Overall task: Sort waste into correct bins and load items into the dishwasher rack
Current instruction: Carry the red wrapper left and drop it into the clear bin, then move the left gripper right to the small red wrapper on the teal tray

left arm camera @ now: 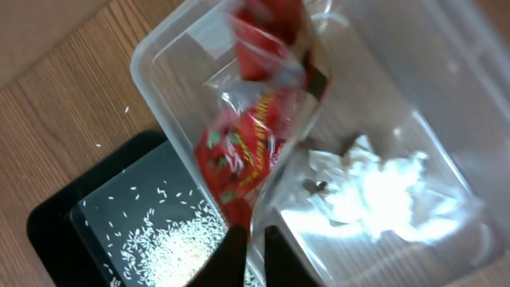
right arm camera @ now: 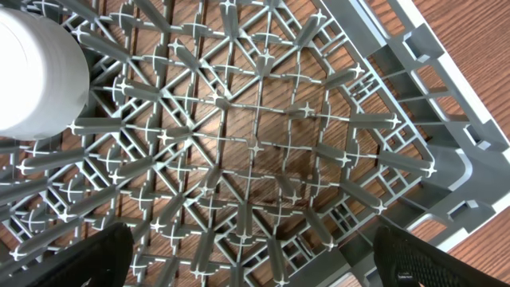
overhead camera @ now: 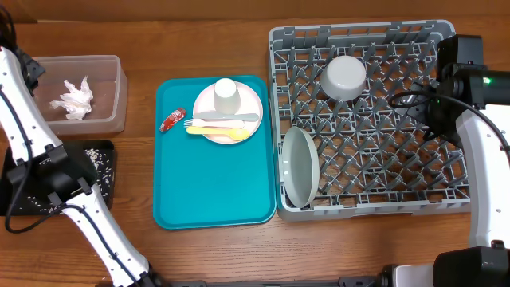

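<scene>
currently the left gripper [left arm camera: 253, 239] hangs over the clear rectangular plastic tub [left arm camera: 171, 96], its two dark fingers [left arm camera: 231, 259] close together with only a thin gap between them. a red crinkled wrapper [left arm camera: 251, 143], blurred, reaches from their tips out over the tub. whether the fingers are clenched on its end or free of it i cannot tell. a crumpled white paper napkin [left arm camera: 382, 187] lies on the tub floor. just beside the tub sits the shallow black rectangular tray [left arm camera: 48, 219], with loose whitish rice grains [left arm camera: 171, 239] scattered in it.

the right gripper [right arm camera: 251, 239] is spread wide and grasps nothing, above the grid floor of the large square grey plastic dishwasher rack [right arm camera: 402, 60]. in the rack a small grey bowl [overhead camera: 344, 77] sits near the back wall, apparently upside down, and a round grey plate [overhead camera: 300, 166] stands on edge against the left wall.

on the large teal serving tray [overhead camera: 215, 183] a pale pinkish-white plate [overhead camera: 253, 100] carries a small white cup [overhead camera: 226, 94], a white plastic utensil [overhead camera: 231, 118] and a yellow plastic utensil [overhead camera: 215, 131]. a second red wrapper [overhead camera: 172, 119] lies on the teal tray just left of that plate.
</scene>
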